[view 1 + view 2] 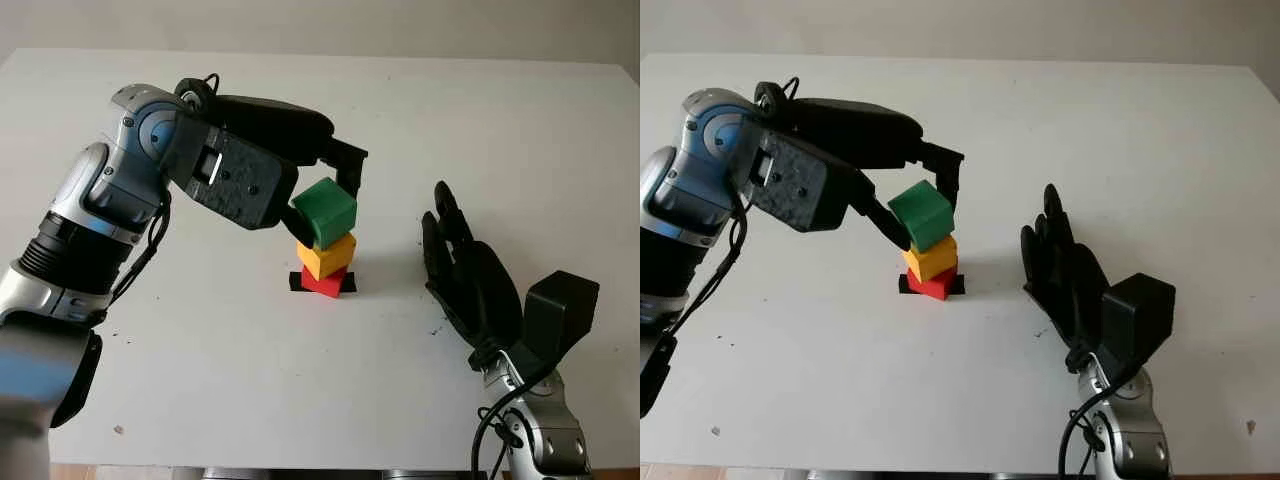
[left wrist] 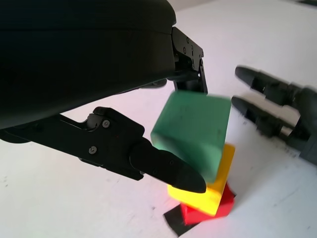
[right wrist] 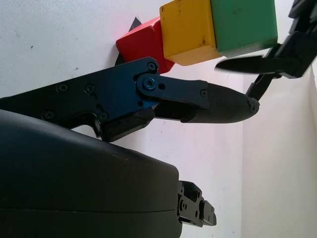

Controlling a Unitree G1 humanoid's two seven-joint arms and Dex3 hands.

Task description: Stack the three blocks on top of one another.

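My right hand (image 1: 470, 285) is nearest to me, by the near edge of the desk (image 1: 520, 120) on its right side. It is open and holds nothing, standing just beside the blocks but apart from them. Farther in, near the middle of the desk, I see the red block (image 1: 326, 283) sitting on a small black mark (image 1: 297, 281). The yellow block (image 1: 327, 255) sits on top of the red block. The green block (image 1: 325, 211) is on top of the yellow one, a bit tilted. My left hand (image 1: 325, 195) reaches in from the left side, and its fingers (image 2: 168, 169) pinch the green block from two sides.
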